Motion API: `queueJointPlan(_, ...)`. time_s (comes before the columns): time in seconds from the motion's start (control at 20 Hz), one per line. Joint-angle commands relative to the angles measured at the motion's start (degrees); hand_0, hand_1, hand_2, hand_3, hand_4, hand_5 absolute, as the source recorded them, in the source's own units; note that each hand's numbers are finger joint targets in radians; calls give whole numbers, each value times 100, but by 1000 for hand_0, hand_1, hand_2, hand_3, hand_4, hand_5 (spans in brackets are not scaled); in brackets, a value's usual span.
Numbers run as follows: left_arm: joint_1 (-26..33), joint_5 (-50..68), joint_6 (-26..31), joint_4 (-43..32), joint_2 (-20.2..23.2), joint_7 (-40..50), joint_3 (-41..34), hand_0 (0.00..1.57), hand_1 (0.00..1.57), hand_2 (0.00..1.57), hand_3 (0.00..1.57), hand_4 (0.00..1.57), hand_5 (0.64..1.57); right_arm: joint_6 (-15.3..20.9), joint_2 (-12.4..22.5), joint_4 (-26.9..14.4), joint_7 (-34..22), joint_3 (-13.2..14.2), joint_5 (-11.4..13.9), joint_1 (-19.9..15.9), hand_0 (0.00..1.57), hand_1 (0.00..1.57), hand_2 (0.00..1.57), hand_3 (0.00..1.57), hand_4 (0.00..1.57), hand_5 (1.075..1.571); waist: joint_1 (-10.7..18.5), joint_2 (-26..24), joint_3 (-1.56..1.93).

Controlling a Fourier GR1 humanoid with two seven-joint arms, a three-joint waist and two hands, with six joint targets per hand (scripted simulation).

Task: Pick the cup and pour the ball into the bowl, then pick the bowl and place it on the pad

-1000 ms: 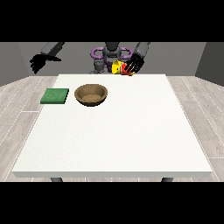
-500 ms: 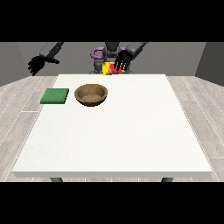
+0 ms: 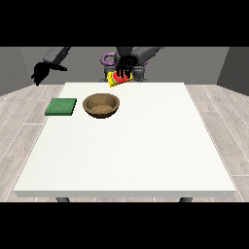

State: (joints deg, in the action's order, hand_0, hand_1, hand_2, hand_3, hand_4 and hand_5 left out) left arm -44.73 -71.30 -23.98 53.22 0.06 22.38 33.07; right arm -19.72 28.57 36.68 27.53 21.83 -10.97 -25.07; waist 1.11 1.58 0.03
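Hand at view's right (image 3: 125, 64) curled round tilted cup (image 3: 116, 78), above table (image 3: 146, 146), behind bowl (image 3: 101, 105)

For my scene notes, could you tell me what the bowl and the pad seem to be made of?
The bowl looks like wood: brown, matte, with a darker rim. The pad looks like a soft mat, perhaps foam or fabric: flat, uniform green, without shine. Neither can be confirmed from this view.

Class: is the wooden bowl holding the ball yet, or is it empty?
Empty: the bowl shows only its bare brown inside; no ball lies in it.
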Motion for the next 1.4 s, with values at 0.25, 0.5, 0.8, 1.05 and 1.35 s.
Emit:
queueJointPlan(0.25,133,-697,817,188,-6,546,961,0,0,1571,1571,913,1547,116,-370,-22,-76,-244,87,-299,0,0,0,252,0,1525,-272,16,0)
queueJointPlan(0.5,-237,-1098,1250,-292,-6,340,996,0,0,1571,1571,1244,1400,157,-441,161,-274,-321,61,-552,0,0,0,190,0,1521,-560,144,-1)
queueJointPlan(0.8,-909,-1583,2349,-45,145,-263,1295,970,970,1571,1571,1214,1419,-37,-192,-256,-202,-184,36,-186,0,0,0,117,0,1518,-199,-336,6)
queueJointPlan(1.05,-1093,-2020,2534,160,121,-389,1132,1557,1557,1571,1571,1191,1467,-98,-92,-303,-47,-80,-58,-214,0,0,0,172,0,1516,-84,-112,1)
queueJointPlan(1.35,-936,-2361,2299,259,241,-586,878,1516,1516,1571,1571,1201,1462,48,-258,-270,-57,-115,-90,-351,0,0,0,0,429,1555,-29,211,-1)
